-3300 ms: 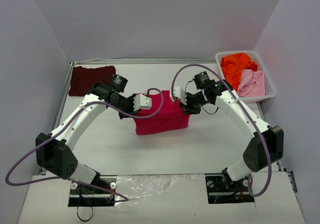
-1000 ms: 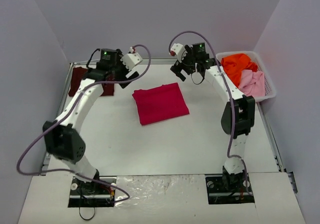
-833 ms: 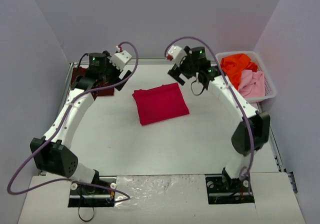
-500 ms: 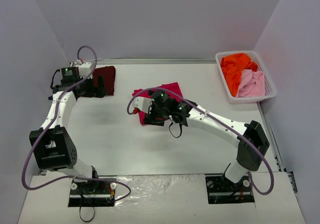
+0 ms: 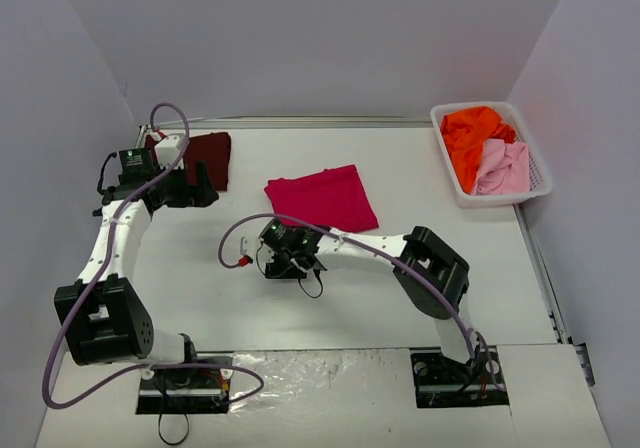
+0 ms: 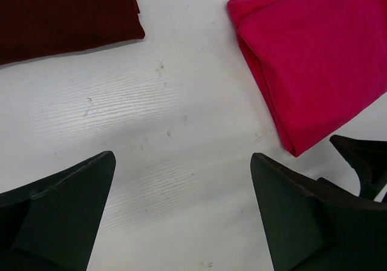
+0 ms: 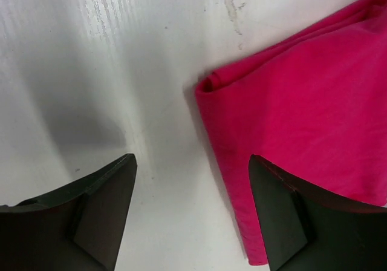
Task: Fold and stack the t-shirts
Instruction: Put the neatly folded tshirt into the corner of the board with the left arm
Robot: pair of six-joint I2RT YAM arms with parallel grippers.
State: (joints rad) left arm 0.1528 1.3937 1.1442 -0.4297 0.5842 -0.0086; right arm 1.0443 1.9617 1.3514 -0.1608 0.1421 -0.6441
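A folded crimson-red t-shirt (image 5: pixel 322 198) lies flat in the middle of the table. Its left edge and corner show in the right wrist view (image 7: pixel 302 107). My right gripper (image 5: pixel 290 258) hovers low at that shirt's near-left corner, open (image 7: pixel 192 210), with one finger (image 7: pixel 290 222) over the cloth edge and the other over bare table. A folded dark maroon t-shirt (image 5: pixel 195 158) lies at the far left. My left gripper (image 5: pixel 205 186) stands open just near of it, above bare table (image 6: pixel 181 213), with the maroon t-shirt (image 6: pixel 60 17) and crimson t-shirt (image 6: pixel 320 59) ahead.
A white mesh basket (image 5: pixel 497 198) at the far right holds a crumpled orange t-shirt (image 5: pixel 475 133) and a pale pink t-shirt (image 5: pixel 503 165). Grey walls close in the table on three sides. My right arm stretches across the table's near middle.
The right arm came down from the far side of the table. The right gripper slid from over the crimson t-shirt to its near-left corner. The left gripper settled beside the maroon t-shirt.
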